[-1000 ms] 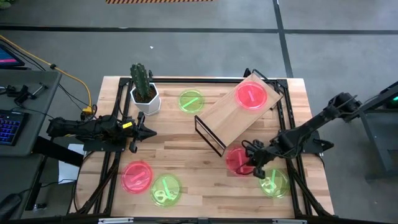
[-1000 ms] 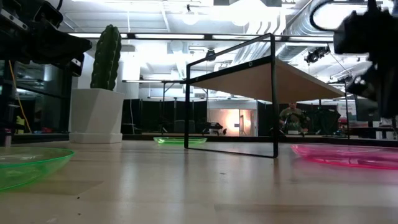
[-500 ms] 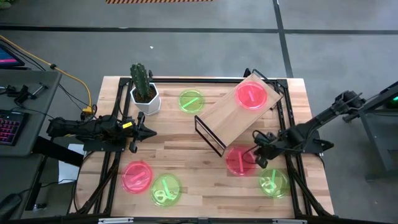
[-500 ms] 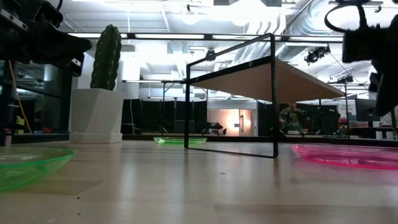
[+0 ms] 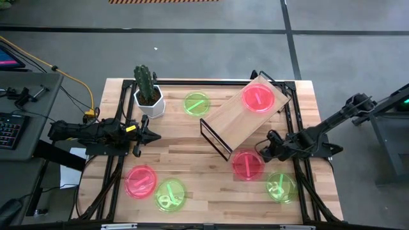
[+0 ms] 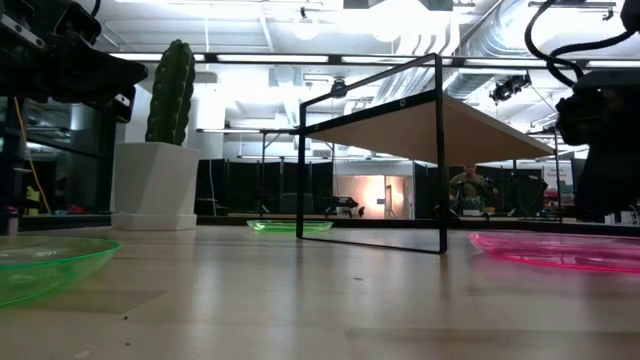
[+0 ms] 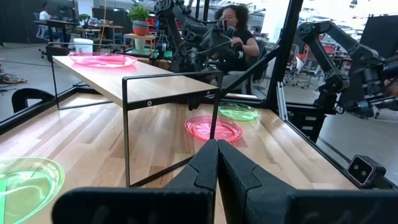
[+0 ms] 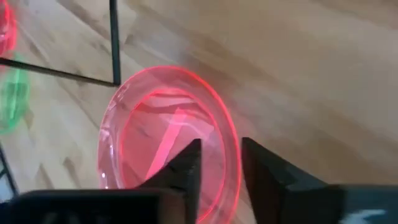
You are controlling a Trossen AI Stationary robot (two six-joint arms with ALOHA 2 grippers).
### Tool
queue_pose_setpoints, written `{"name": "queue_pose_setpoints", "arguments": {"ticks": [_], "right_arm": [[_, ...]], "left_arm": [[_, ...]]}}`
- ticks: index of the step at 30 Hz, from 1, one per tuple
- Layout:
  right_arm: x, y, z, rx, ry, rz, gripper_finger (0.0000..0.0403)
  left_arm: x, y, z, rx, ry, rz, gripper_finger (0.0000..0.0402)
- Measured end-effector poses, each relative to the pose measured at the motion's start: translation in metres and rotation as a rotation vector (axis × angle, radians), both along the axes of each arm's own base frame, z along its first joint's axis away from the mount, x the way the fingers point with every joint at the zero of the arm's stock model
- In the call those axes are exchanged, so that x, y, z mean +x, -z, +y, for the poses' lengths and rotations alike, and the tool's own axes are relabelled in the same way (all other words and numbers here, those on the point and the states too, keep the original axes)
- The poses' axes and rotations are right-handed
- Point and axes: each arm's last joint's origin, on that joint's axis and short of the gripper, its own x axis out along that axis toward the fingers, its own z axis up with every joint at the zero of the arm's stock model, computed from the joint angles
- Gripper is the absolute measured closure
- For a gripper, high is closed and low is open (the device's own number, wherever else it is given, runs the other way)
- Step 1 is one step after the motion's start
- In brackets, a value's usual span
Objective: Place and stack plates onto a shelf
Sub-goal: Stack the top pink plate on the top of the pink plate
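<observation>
One red-pink plate (image 5: 258,98) lies on the shelf (image 5: 238,119), upper right. Five remain on the table (image 5: 192,153). Right pincer (image 8: 219,163), fingers apart, straddles the red-pink plate's rim (image 8: 231,149); left pincer (image 7: 217,163) closed.

Translucent, glossy plastic: a neon red-pink plate (image 8: 171,140) glows beneath my right gripper (image 8: 219,163), whose fingers (image 8: 266,173) look matt and dark. Centre frame from above, the shelf (image 5: 239,118) pairs a smooth light-wood board with thin black metal wire. The table (image 5: 192,150) beneath me is planked wood with a soft sheen. At upper left, the cactus pot (image 5: 149,102) looks smooth, white and matt.
</observation>
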Motion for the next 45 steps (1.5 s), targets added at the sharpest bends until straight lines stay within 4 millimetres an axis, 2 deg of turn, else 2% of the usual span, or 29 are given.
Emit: {"name": "queue_pose_setpoints", "arguments": {"ticks": [4, 8, 17, 22, 24, 27, 28, 34, 38, 40, 45], "right_arm": [[0.001, 0.006, 0.002, 0.016, -0.022, -0.001, 0.0254], [0.002, 0.011, 0.002, -0.012, -0.025, 0.032, 0.0226], [0.015, 0.021, 0.011, 0.026, -0.068, 0.046, 0.0229], [0.021, 0.028, 0.014, 0.03, -0.052, 0.062, 0.0257], [0.022, 0.029, 0.015, 0.037, -0.041, 0.064, 0.0292], [0.022, 0.03, 0.015, 0.061, -0.031, 0.068, 0.0376], [0.022, 0.029, 0.015, 0.077, -0.034, 0.068, 0.0388], [0.021, 0.019, 0.02, 0.196, -0.135, 0.037, 0.04], [0.022, 0.004, 0.024, 0.236, -0.244, -0.092, 0.0402], [0.022, -0.002, 0.024, 0.245, -0.252, -0.14, 0.0402], [0.018, 0.001, 0.021, 0.249, -0.202, -0.088, 0.0403]], "left_arm": [[0.0, 0.0, 0.0, 0.0, 0.0, 0.0, 0.0401], [0.0, 0.0, 0.0, 0.0, 0.0, 0.0, 0.0401], [0.0, 0.0, 0.0, 0.0, 0.0, 0.0, 0.0401], [0.0, 0.0, 0.0, 0.0, 0.0, 0.0, 0.0401], [0.0, 0.0, 0.0, 0.0, 0.0, 0.0, 0.0401], [0.0, 0.0, 0.0, 0.0, 0.0, 0.0, 0.0401], [0.0, 0.0, 0.0, 0.0, 0.0, 0.0, 0.0401], [0.0, 0.0, 0.0, 0.0, 0.0, 0.0, 0.0401], [0.0, 0.0, 0.0, 0.0, 0.0, 0.0, 0.0401], [0.0, 0.0, 0.0, 0.0, 0.0, 0.0, 0.0401], [0.0, 0.0, 0.0, 0.0, 0.0, 0.0, 0.0401]]}}
